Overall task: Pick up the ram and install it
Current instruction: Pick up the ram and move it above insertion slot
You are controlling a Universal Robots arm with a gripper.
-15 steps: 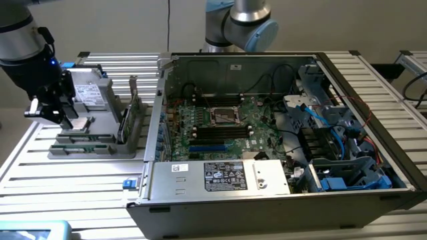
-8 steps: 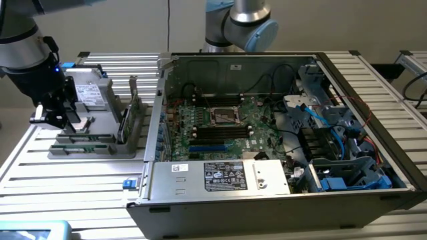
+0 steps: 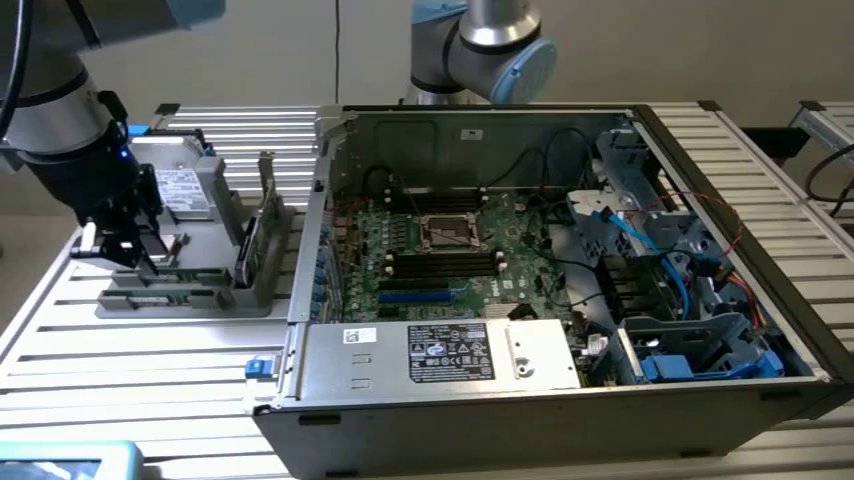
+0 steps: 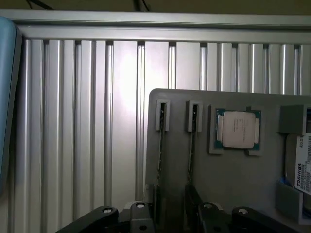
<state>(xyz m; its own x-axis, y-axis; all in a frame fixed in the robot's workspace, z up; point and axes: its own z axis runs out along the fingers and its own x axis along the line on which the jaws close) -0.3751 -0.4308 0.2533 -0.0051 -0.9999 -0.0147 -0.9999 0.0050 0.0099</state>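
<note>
Nearest the wrist lens: gripper (image 4: 172, 219), jaws part open, gripping nothing. In the exterior view, at far left, poised low over a grey tray (image 3: 254, 300).

Directly under it, the ram (image 4: 161, 155) and a second stick (image 4: 191, 160), both stood on edge in slotted clips. Probably parked that way to offer flat faces to a pinch from above. Neither touched nor lifted. Can't tell which of the two is lined up.

Beside them in the tray, a CPU (image 4: 238, 128) in its own pocket, then a hard drive (image 4: 301, 170). One pocket per part, likely for repeatable pick positions.

At the tray's right edge in the exterior view, a taller green card (image 3: 274, 215), upright, apart from the gripper.

Centre frame: PC case (image 3: 534, 425) on its side, panel off, motherboard (image 3: 514, 235) facing up. Presumably for straight-down insertion. Long black slots (image 3: 434, 268) flanking the socket (image 3: 451, 232), seemingly empty. Well apart from the gripper, so install not yet begun.

Lower centre: power supply (image 3: 454, 352), label up.

Right of frame: drive cage (image 3: 694, 350) and blue cables (image 3: 603, 235), clear of the slots.
</note>
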